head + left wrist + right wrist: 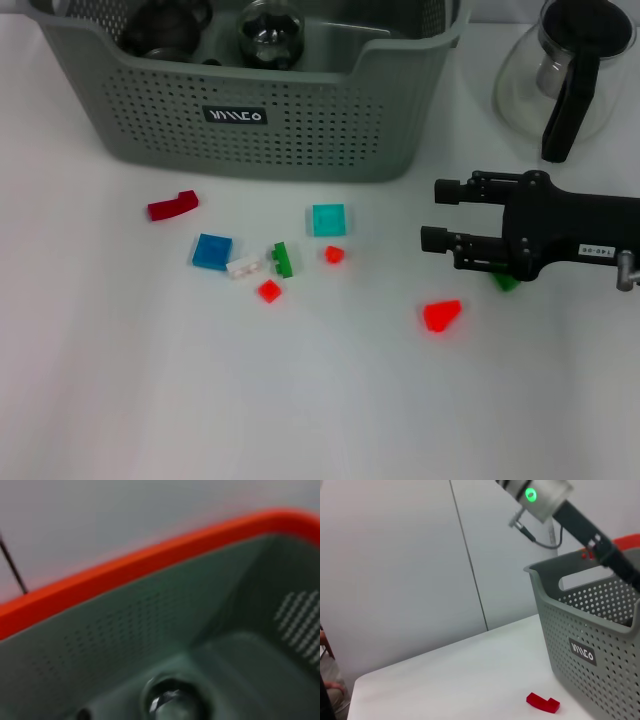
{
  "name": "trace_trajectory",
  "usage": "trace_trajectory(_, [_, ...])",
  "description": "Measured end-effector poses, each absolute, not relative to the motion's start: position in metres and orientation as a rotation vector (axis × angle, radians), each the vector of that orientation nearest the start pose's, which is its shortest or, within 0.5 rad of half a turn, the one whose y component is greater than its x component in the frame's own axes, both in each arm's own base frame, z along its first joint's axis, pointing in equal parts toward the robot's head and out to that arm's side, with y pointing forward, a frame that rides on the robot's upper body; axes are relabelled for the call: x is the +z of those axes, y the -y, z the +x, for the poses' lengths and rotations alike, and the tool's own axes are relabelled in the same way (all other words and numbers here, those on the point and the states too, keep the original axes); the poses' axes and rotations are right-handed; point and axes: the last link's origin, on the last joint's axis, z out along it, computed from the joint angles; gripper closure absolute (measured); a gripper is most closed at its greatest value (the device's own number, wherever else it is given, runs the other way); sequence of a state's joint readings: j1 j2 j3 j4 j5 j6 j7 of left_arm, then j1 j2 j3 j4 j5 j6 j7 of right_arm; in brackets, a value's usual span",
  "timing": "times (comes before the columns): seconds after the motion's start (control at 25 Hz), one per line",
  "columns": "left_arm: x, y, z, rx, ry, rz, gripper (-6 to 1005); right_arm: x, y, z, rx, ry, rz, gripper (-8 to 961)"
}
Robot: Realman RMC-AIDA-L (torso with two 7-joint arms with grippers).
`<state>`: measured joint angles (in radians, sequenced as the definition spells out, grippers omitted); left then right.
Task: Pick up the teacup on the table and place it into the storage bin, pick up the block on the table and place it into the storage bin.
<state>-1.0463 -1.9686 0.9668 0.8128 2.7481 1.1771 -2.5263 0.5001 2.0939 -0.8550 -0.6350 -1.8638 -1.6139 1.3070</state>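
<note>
The storage bin stood at the far side of the white counter, and a glass teacup sat inside it beside another dark glass thing. Small blocks lay loose in front of the bin: a dark red one, a blue one, a teal one and a bright red one. The right end effector hung low over the counter with its two fingers spread apart and nothing between them, while the left end effector was over the bin and I cannot tell if it was released or clenched.

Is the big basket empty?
No. The storage bin holds at least two dark glass items; blocks lie outside on the table.
</note>
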Motion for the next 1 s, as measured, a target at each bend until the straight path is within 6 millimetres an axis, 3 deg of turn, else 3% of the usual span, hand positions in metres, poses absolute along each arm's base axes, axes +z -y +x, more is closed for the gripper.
trace_trajectory(0.28, [0.039, -0.490, -0.152, 0.259, 0.877, -2.226, 577, -0.022, -0.311, 0.243, 0.823, -0.502, -2.841, 279])
trace_trajectory(0.4, [0.043, -0.488, -0.150, 0.224, 0.893, -2.225, 521, -0.022, -0.311, 0.243, 0.824, -0.503, -2.841, 278])
trace_trajectory(0.52, [0.059, -0.479, -0.143, 0.067, 0.941, -2.256, 439, -0.022, -0.310, 0.244, 0.828, -0.507, -2.839, 278])
trace_trajectory(0.64, [0.081, -0.462, -0.140, -0.227, 0.994, -2.326, 440, -0.022, -0.310, 0.244, 0.827, -0.509, -2.838, 278])
trace_trajectory(0.76, [0.107, -0.437, -0.142, -0.699, 1.018, -2.405, 441, -0.022, -0.309, 0.245, 0.828, -0.511, -2.837, 279])
trace_trajectory(0.88, [0.131, -0.412, -0.158, -1.181, 1.006, -2.397, 442, -0.022, -0.309, 0.245, 0.827, -0.512, -2.836, 279])
trace_trajectory(1.0, [0.138, -0.385, -0.179, -1.467, 0.942, -2.430, 444, -0.022, -0.309, 0.245, 0.827, -0.512, -2.836, 279])
